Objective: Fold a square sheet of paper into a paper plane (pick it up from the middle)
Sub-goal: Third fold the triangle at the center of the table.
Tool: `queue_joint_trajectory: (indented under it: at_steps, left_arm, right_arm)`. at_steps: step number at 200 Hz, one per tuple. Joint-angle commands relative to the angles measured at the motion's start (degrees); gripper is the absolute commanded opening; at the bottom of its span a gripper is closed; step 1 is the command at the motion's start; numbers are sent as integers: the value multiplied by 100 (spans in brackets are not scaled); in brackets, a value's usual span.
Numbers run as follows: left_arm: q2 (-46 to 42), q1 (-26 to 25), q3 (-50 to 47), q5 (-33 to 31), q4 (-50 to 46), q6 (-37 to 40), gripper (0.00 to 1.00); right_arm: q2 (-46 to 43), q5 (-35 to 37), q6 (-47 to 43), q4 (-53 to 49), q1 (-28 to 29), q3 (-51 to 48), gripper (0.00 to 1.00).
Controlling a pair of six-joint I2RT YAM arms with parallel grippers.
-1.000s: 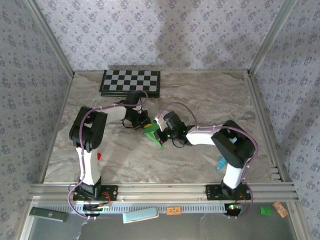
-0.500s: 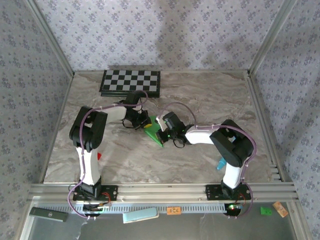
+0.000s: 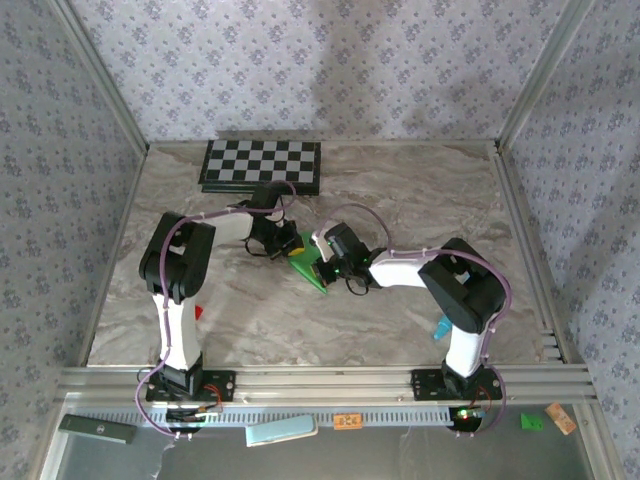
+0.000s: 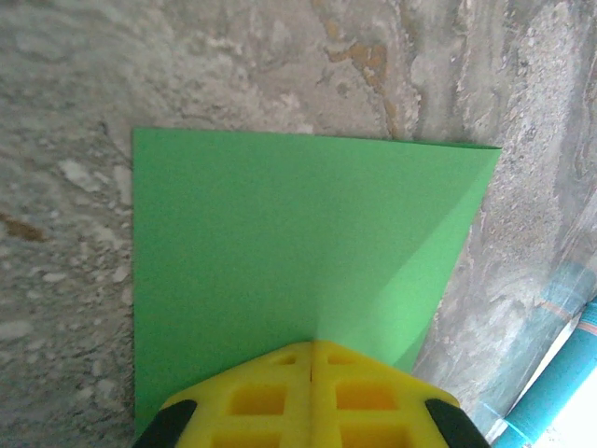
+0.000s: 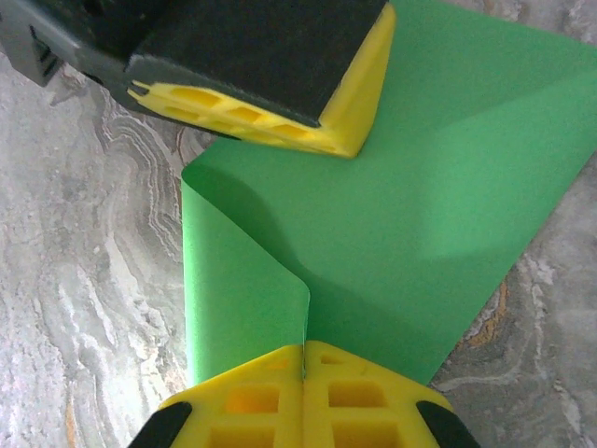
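At the left edge of the marble table [image 3: 420, 200], near the left arm's base, we see a small red block [image 3: 198, 311], and the checkerboard [image 3: 262, 165] lies at the back, just as both did a second ago. Moving inward, the left gripper [image 4: 312, 359] holds the same spot as before: its yellow fingers are pressed together with no gap, and their tips rest on the green sheet of paper [image 4: 298, 261], pinning it flat to the table rather than pinching it.

The paper sits mid-table between the two grippers, partly folded, with one pointed corner aimed toward the near edge. We find its outline much the same as before.

Just right of it, the right gripper [image 5: 304, 353] is closed too — a raised, curled flap of the sheet runs straight into the seam between its fingers, so it is pinching that edge. Compared with a second ago, this gripper's forearm sits slightly further left, but the gripper is no closer to the left one. Beside the right arm's base lies a teal marker [image 3: 441, 327], unmoved.
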Motion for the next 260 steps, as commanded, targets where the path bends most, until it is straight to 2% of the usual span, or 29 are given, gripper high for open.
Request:
queue_joint_trajectory:
  at_steps: [1, 167, 183, 216, 260]
  left_arm:
    - [246, -59, 22, -79, -196, 33, 1]
    - [71, -52, 137, -61, -245, 61, 1]
    - [-114, -43, 273, -73, -292, 46, 4]
    - [-697, 49, 144, -298, -3, -429, 25]
    - [-1322, 68, -670, -231, 854, -1174, 29]
  right_arm:
    - [129, 87, 59, -200, -26, 167, 0]
    - [322, 271, 85, -568, -14, 298, 0]
    - [339, 294, 78, -644, -6, 308, 0]
    - [367, 308, 85, -680, -12, 314, 0]
    - [412, 291, 103, -696, -6, 353, 0]
